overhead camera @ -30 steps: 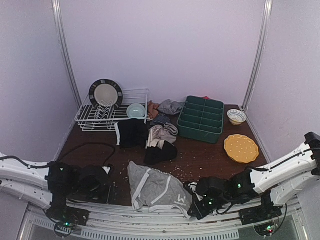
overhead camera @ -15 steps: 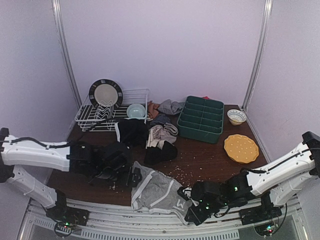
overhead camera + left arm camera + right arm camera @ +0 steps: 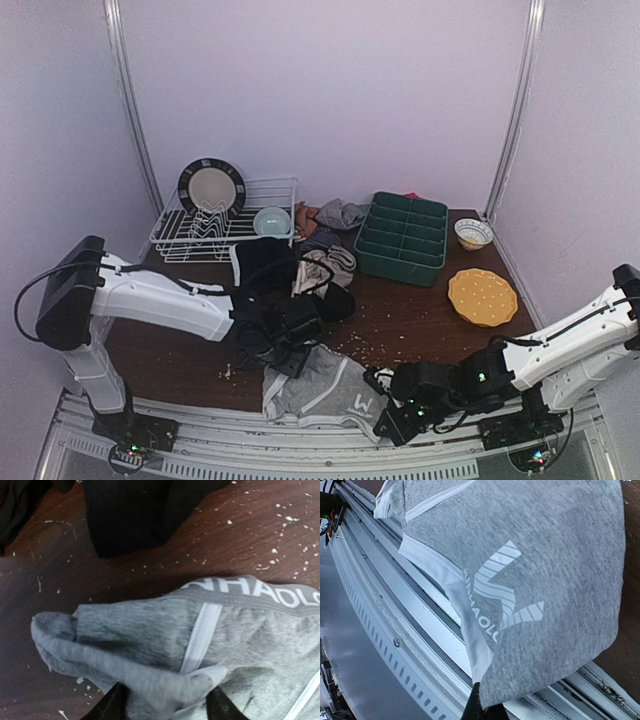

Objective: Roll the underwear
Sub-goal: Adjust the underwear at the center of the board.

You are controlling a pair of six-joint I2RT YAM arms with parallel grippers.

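Grey underwear (image 3: 322,388) with white trim lies crumpled at the table's front edge, partly over the rail. My left gripper (image 3: 290,352) is at its far left corner; in the left wrist view its fingers (image 3: 114,706) stand apart on either side of a raised fold of the grey underwear (image 3: 150,650), open. My right gripper (image 3: 386,418) is shut on the leg-hem corner of the grey underwear (image 3: 535,565), its fingertips (image 3: 479,709) pinching the hem. More underwear lies behind: a black piece (image 3: 264,266), a beige piece (image 3: 320,270) and another black piece (image 3: 335,302).
A white dish rack (image 3: 262,190) with a plate (image 3: 211,187) and a teal bowl (image 3: 271,221) stands at the back left. A green divided tray (image 3: 403,238), a small bowl (image 3: 473,233) and a yellow plate (image 3: 483,297) are at the right. Crumbs dot the wood. The metal front rail (image 3: 395,615) runs under the cloth.
My left arm has swung in from the left edge to the grey underwear's far corner, its jaws widening and then narrowing. The garment has bunched up. The right gripper has kept its hold.
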